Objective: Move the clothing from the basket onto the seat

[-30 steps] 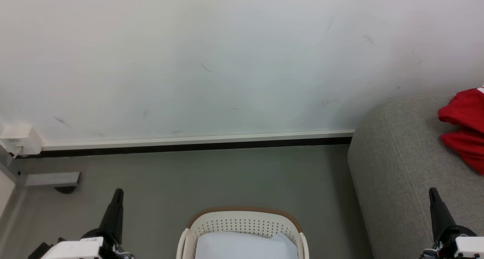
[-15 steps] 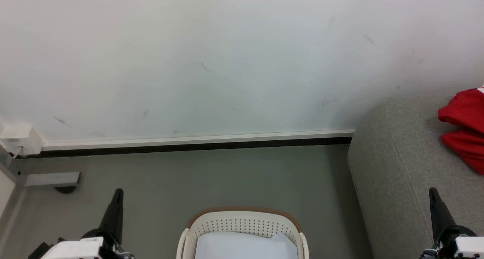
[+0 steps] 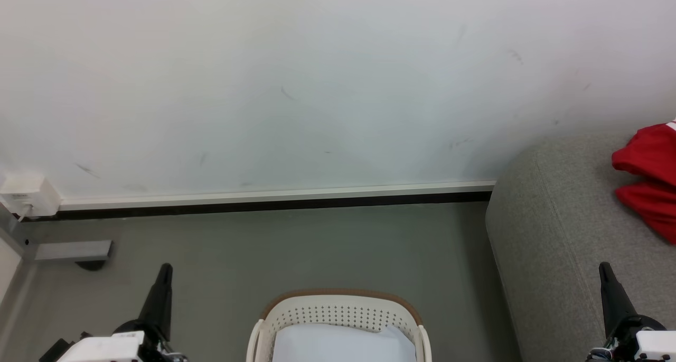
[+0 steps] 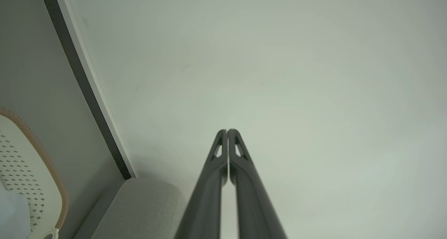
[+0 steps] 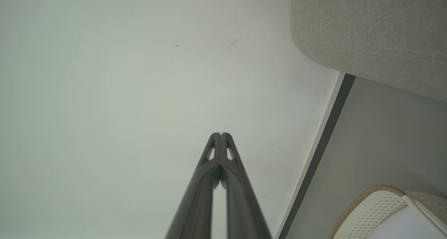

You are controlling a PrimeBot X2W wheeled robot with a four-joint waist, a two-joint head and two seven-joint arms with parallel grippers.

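The cream-white basket with its brown rim stands on the floor at the bottom middle of the head view, with pale bluish-white fabric inside. It also appears as the basket in the left wrist view and the basket in the right wrist view. Red clothing lies on the grey seat at the right edge. My left gripper is shut and empty, left of the basket. My right gripper is shut and empty over the seat's front. Both wrist views confirm this: the left gripper and right gripper have fingertips touching.
A white wall with a white and black skirting strip runs behind the basket. A white socket box and a grey metal bracket sit at the far left. Grey floor lies between basket and wall.
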